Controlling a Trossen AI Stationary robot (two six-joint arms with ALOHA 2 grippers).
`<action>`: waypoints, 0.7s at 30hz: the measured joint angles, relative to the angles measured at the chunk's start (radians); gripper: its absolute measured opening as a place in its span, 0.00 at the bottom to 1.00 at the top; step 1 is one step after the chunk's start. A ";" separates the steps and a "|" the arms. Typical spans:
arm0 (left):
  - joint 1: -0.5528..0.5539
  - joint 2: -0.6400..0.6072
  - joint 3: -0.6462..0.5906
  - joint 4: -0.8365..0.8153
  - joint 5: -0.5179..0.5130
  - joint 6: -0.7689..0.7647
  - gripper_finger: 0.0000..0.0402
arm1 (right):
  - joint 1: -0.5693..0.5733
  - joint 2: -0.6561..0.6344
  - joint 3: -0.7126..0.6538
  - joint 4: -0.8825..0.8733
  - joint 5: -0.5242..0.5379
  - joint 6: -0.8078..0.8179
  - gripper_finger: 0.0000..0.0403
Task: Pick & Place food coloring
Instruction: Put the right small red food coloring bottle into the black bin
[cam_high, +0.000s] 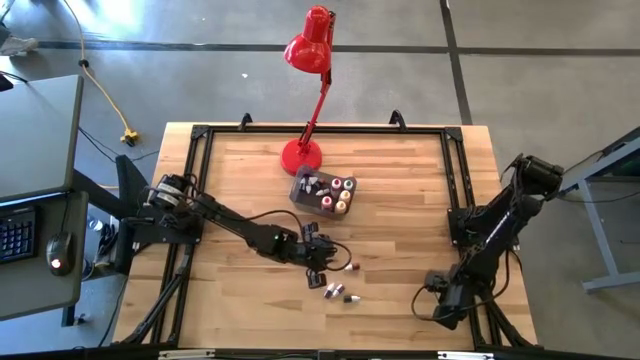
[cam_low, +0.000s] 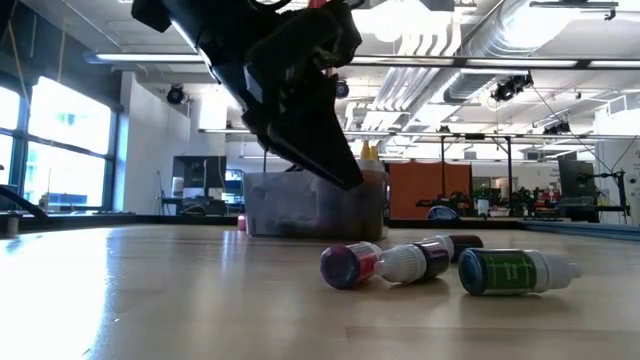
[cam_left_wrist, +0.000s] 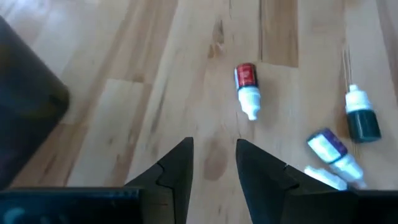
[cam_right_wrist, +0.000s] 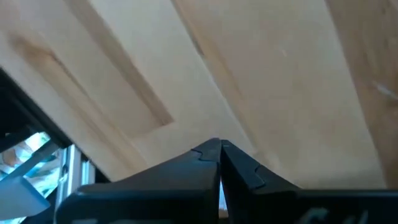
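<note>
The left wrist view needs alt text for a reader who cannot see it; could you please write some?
The left arm's open, empty tool hangs over the wooden table. Beyond its dark fingers lie loose food coloring bottles: a red bottle with a white cap, a dark green bottle and a purple-labelled bottle.

In the low view, the left arm (cam_low: 290, 80) runs off the top edge and hides part of the grey tub (cam_low: 315, 205) behind it; the tub's contents show only as a murky blur. In the high view, the bottles in the tub (cam_high: 322, 190) are small, but their tops differ in colour. In the left wrist view, a pale bottle (cam_left_wrist: 326, 177) is cut off behind a finger (cam_left_wrist: 267, 177), and labels on the loose food coloring bottles (cam_left_wrist: 246, 78) are unreadable.
</note>
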 joint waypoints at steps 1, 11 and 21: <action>0.006 0.000 0.000 0.003 0.000 0.000 0.30 | 0.000 0.000 0.009 -0.013 -0.001 -0.004 0.00; 0.031 0.000 0.000 0.004 0.000 0.002 0.30 | -0.008 0.000 0.132 -0.211 -0.139 -0.013 0.00; 0.029 0.000 0.000 0.002 0.007 0.002 0.30 | -0.008 0.000 0.132 -0.182 -0.242 0.084 0.03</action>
